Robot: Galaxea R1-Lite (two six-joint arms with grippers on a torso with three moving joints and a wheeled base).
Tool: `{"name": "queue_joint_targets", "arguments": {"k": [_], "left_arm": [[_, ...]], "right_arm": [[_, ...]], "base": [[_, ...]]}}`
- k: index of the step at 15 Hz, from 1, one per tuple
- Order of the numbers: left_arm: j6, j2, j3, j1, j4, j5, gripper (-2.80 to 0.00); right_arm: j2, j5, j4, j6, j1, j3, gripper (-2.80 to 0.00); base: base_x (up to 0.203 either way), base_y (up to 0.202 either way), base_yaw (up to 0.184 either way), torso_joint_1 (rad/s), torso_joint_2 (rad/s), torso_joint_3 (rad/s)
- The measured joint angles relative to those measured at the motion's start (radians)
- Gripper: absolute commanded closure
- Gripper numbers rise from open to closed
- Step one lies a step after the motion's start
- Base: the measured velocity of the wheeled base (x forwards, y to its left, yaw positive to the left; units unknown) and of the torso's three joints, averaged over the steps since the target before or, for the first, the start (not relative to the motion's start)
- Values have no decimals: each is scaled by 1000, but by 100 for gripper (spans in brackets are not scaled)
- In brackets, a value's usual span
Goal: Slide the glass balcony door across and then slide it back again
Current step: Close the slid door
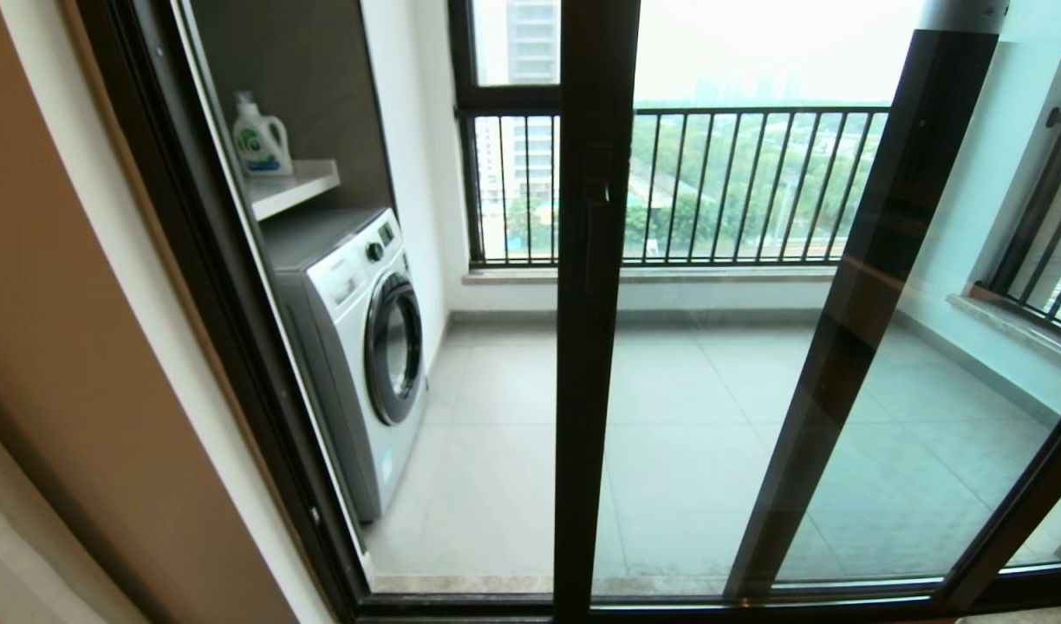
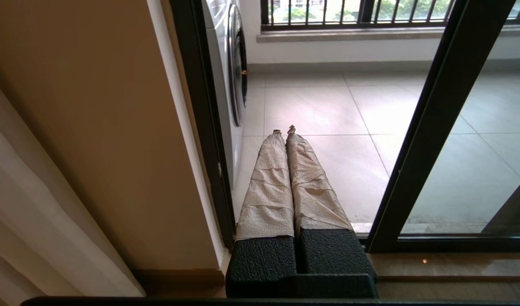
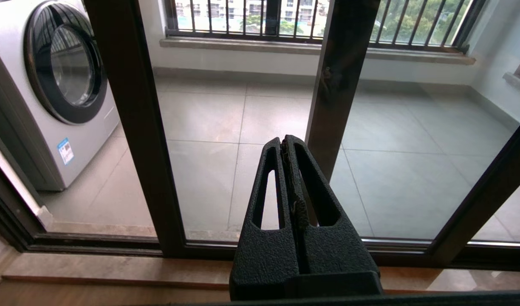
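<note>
- The glass balcony door (image 1: 712,347) stands partly slid: its handle upright sits at centre, about 12 o'clock from where I stand, with an open gap to its left toward 10 o'clock.
- The small dark handle (image 1: 596,204) sits high on that upright; neither arm touches it.
- Left gripper (image 2: 284,131): clenched, cloth-wrapped fingers (image 2: 268,187) pressed together, grasping nothing. It hangs low before the open gap, aimed at the balcony floor; judged parked or waiting.
- Right gripper (image 3: 286,144): clenched on nothing, held low in front of the glass, just short of the sill; idle in my judgement.
- Beyond the opening, at 10 o'clock, a washing machine (image 1: 361,347) stands with its round door closed; contents cannot be told.
- A shelf (image 1: 292,186) above it carries one detergent bottle (image 1: 259,139), upright.
- A second dark-framed panel (image 1: 973,347) overlaps at 2 o'clock, which suggests the door travels that way.
</note>
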Motion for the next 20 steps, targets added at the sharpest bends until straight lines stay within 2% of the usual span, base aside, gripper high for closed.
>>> {"name": "queue_joint_targets", "arguments": {"k": [2, 12, 15, 18, 20], "left_arm": [[0, 0, 0, 0, 0, 0, 0], [-5, 1, -11, 0, 7, 17, 0], [40, 55, -199, 1, 74, -60, 0], [84, 237, -394, 3, 119, -193, 0], [103, 389, -477, 4, 86, -240, 0]], "right_arm": [[-1, -21, -3, 57, 0, 1, 0], [-1, -24, -3, 63, 0, 2, 0], [-1, -24, -3, 63, 0, 2, 0], [-1, -24, -3, 62, 0, 2, 0], [-1, -24, -3, 63, 0, 2, 0]], "base": [[0, 0, 0, 0, 0, 0], [0, 0, 0, 0, 0, 0], [0, 0, 0, 0, 0, 0], [0, 0, 0, 0, 0, 0], [0, 0, 0, 0, 0, 0]]}}
